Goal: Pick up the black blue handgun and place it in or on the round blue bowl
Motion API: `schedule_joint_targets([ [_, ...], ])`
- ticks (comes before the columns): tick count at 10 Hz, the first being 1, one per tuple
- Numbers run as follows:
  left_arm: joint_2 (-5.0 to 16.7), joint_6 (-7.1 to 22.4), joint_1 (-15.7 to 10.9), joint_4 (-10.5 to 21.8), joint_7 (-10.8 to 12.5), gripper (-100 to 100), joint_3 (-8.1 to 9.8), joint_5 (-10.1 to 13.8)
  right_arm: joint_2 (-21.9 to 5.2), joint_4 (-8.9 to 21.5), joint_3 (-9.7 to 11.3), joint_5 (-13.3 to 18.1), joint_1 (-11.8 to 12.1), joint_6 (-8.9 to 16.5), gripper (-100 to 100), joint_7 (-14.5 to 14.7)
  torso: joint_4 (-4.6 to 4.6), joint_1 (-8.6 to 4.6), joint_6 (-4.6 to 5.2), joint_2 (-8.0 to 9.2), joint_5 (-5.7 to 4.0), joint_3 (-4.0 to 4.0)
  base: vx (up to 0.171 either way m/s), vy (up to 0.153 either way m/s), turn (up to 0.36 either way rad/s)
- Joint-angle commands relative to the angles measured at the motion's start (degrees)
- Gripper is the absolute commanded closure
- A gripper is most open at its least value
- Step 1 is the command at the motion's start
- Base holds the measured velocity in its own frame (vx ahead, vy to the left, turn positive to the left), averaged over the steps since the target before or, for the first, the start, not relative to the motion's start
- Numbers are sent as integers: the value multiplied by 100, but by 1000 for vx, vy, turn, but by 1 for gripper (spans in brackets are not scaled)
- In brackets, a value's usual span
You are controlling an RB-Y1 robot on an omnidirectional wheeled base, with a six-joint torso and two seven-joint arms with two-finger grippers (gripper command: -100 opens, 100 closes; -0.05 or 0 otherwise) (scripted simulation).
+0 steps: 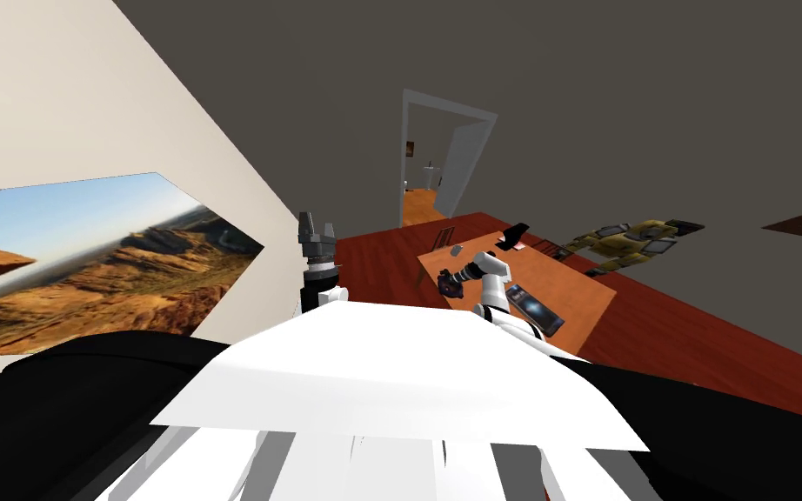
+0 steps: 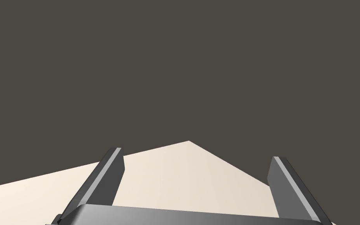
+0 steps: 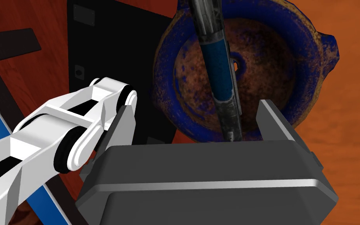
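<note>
Left tool (image 1: 317,226): held high by the wall, blades spread, empty. Looks kept there to stay clear of the work.

Desk (image 1: 586,291): right arm is over its left end.

Blue bowl (image 3: 167,97) sits there, just beside a flat black panel (image 3: 109,58).

Handgun (image 3: 219,74) lies in the bowl, its long body across the brown inside, one end close to the right tool (image 3: 195,104).

That tool's blades are spread either side of the gun and clear of it, so it isn't gripped. Placement looks done. Lift straight off to avoid snagging it.
</note>
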Motion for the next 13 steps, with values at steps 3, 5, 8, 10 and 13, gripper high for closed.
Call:
schedule_joint_targets([
  [3, 0, 0, 2, 0, 0, 0, 1, 0, 199, 631, 311, 295, -608, -193, -100, 169, -1, -8, 10, 2, -3, 0, -9, -12, -282],
  [5, 0, 0, 0, 0, 0, 0, 0, 0, 199, 1028, 311, 295, -1013, -193, -100, 169, 0, -2, 0, 4, -1, 2, -8, 1, -9],
  [8, 0, 0, 2, 0, 0, 0, 1, 0, 416, 1374, 627, 594, -1432, -337, -100, 302, -1, -8, 10, 4, -3, 1, -9, -12, -257],
  [10, 0, 0, 0, 0, 0, 0, 0, 0, 416, 1791, 627, 594, -1812, -337, -100, 302, 0, -3, 2, 5, -1, 3, -7, -1, -53],
  [13, 0, 0, 1, 0, 0, 0, 1, 0, 634, 2048, 942, 893, -2219, -480, -100, 434, 0, -7, 10, 5, -2, 2, -9, -11, -271],
])
